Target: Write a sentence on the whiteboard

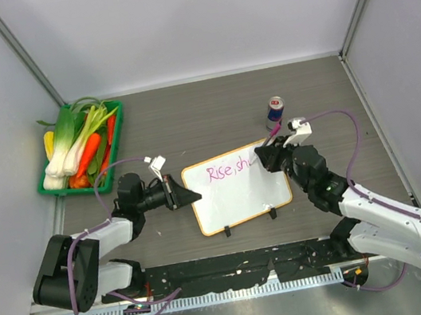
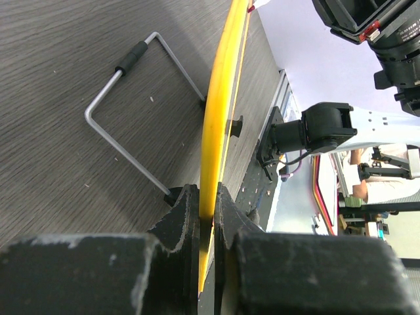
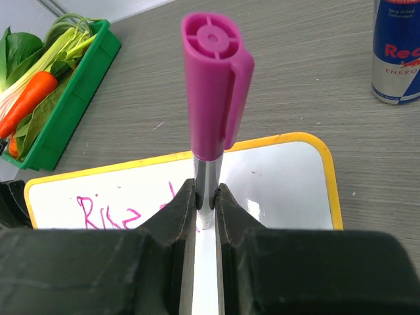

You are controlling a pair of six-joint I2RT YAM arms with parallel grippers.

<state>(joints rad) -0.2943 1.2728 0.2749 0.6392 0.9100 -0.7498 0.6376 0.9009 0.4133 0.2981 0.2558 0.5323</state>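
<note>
The whiteboard (image 1: 237, 197), white with a thin orange frame, stands propped up at a slant on the dark table between the arms. Pink writing (image 1: 227, 171) on its upper half reads roughly "Rise, shi"; its start shows as "Rise" (image 3: 105, 213) in the right wrist view. My left gripper (image 1: 190, 196) is shut on the board's left edge, with the yellow-orange frame (image 2: 216, 118) pinched between the jaws of my left gripper (image 2: 207, 203). My right gripper (image 1: 263, 155) is shut on a marker with a magenta cap (image 3: 213, 85) and silver barrel. It stands over the board (image 3: 282, 184) at the writing's right end, its tip hidden.
A green tray (image 1: 115, 145) of toy vegetables sits at the back left, also visible as the tray (image 3: 65, 111) in the right wrist view. A blue drink can (image 1: 275, 109) stands just behind the board's right corner. A bent wire stand (image 2: 125, 108) is behind the board.
</note>
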